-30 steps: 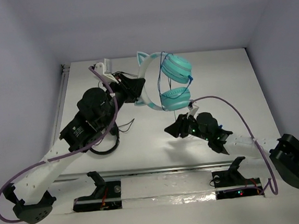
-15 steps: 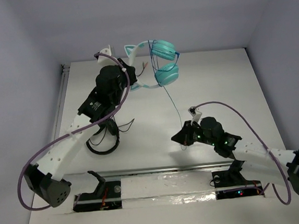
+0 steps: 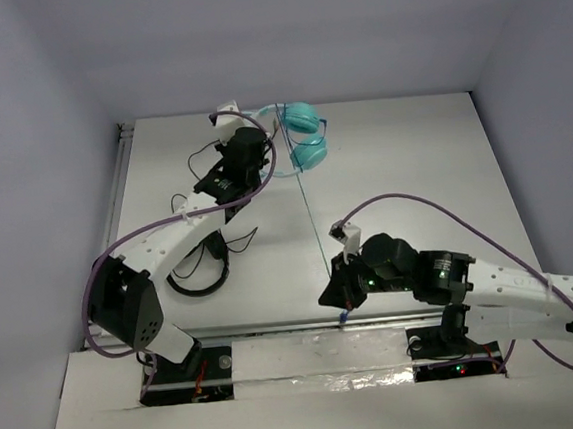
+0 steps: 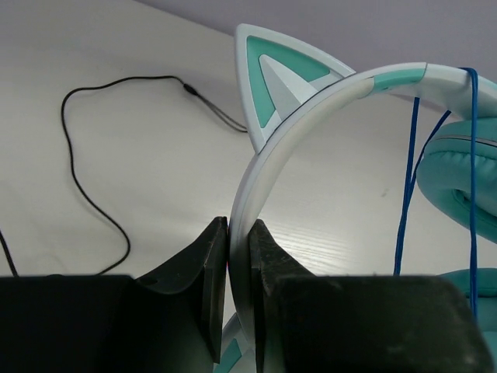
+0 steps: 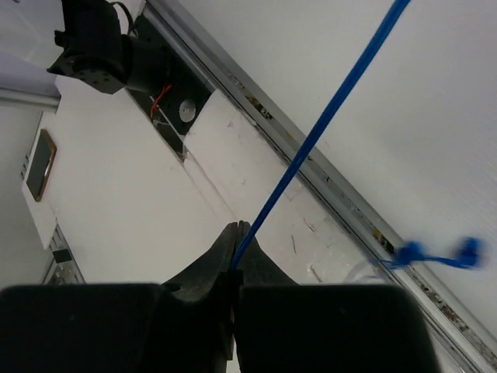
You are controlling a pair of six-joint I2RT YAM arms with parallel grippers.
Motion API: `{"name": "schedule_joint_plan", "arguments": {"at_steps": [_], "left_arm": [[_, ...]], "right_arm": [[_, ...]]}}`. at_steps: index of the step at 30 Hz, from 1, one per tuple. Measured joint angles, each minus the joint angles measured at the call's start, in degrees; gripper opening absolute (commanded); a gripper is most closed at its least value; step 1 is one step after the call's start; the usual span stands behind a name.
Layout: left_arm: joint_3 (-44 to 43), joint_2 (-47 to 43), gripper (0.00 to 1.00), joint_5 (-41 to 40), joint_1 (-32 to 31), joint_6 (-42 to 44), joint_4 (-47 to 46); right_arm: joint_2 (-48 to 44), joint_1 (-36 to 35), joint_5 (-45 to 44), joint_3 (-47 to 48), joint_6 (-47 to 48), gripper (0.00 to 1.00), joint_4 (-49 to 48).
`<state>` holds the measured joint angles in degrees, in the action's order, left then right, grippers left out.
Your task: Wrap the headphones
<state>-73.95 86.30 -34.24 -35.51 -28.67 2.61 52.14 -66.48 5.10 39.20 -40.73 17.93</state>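
- the headphones (image 3: 308, 152) are in the upper middle of the top view, near the far edge of the white table (image 3: 422, 152). their two teal cups lie one above the other in the frame.
- the left gripper (image 4: 239, 230) is clamped on the pale headband (image 4: 311, 105). in the left wrist view both black fingers press the band's flat sides, just below the cat-ear point (image 4: 272, 74).
- i cannot tell from these views whether the cups touch the table.
- the thin dark blue cord (image 3: 312, 212) runs in one straight, taut line from the cups down the frame to the right gripper (image 5: 237, 230).
- the right gripper is pinched tight on that cord. its fingertips meet, and the cord comes out between them toward the upper right of the right wrist view.
- in the top view the right gripper is in the lower middle, just above the metal rail (image 3: 276, 327) at the table's near edge.
- the cord's loose end (image 5: 435, 253) shows as a blurred blue shape at the right of the right wrist view, beyond the grip.
- strands of cord run vertically beside and over a teal ear cup (image 4: 466, 171) at the right edge of the left wrist view.
- a thin black wire (image 4: 85, 179) lies slack on the table at the left of that view, apart from the headphones.
- a dark loop (image 3: 200, 280) lies on the table left of centre, beside the left arm.
- a purple cable (image 3: 416, 201) arches over the right arm.
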Motion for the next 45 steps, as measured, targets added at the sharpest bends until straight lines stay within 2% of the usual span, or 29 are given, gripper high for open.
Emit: {"name": "schedule_joint_plan", "arguments": {"at_steps": [9,14,20,27,32,39,45], "left_arm": [[14.08,0.63,0.00,-2.60,-1.55,0.15,-3.93],[21.18,0.63,0.00,-5.84,-10.56,0.35,-4.02],[22.97,-0.42,0.00,-7.93,-23.10,-0.52,4.20],[26.56,-7.13,0.00,-6.86,-29.73,-1.25,12.41],[27.69,-11.56,0.00,-4.48,-32.11,-2.45,15.15],[32.11,-23.10,0.00,0.87,-32.46,-3.32,15.82],[31.39,-24.63,0.00,2.75,-33.81,-3.56,16.76]], "right_arm": [[2.71,-1.09,-8.04,13.14,3.08,0.00,13.90],[4.59,-1.09,-13.18,19.47,6.84,0.00,20.04],[8.09,-1.09,-18.84,27.63,11.93,0.00,26.88],[12.76,1.57,-22.53,33.75,17.51,0.00,31.34],[14.25,5.22,-27.04,34.51,19.80,0.00,33.59],[14.23,9.27,-34.77,34.49,20.52,0.00,34.45],[16.72,12.15,-39.32,34.58,20.90,0.15,33.88]]}}
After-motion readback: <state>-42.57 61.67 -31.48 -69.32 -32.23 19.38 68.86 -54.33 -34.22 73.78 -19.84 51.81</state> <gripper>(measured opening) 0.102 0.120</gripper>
